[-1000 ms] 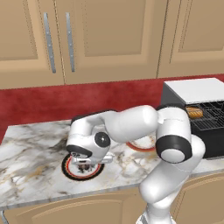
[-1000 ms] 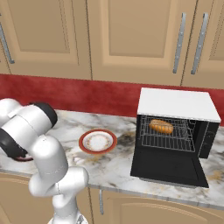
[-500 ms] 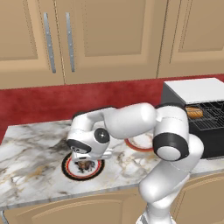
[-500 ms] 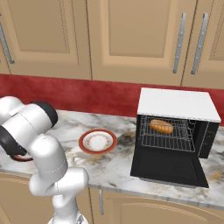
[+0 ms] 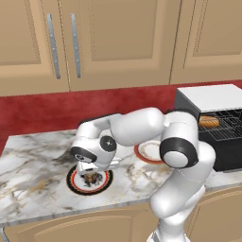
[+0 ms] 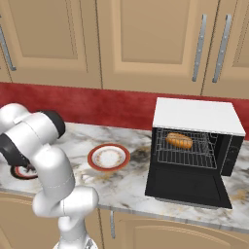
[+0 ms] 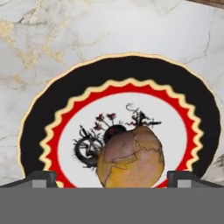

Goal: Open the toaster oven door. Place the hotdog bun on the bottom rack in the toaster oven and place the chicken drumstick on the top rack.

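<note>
The chicken drumstick (image 7: 131,157) lies on a black and red plate (image 7: 118,70) at the counter's left. My gripper (image 7: 113,179) points down over it, open, with one of the fingertips (image 7: 41,177) on each side of the meat, apart from it. From the left base, the gripper (image 5: 92,173) hangs just above the drumstick (image 5: 92,178). The toaster oven (image 6: 197,116) stands at the right with its door (image 6: 187,187) folded down. Inside it the hotdog bun (image 6: 179,140) rests on a wire rack (image 6: 187,156); I cannot tell which rack.
An empty red-rimmed plate (image 6: 108,157) sits mid-counter between the arm and the oven. The open door juts out towards the counter's front edge. Wall cabinets (image 5: 94,42) hang above a red backsplash.
The arm has barely shifted over the black and red plate. The jaws stay wide apart and the drumstick has not moved.
</note>
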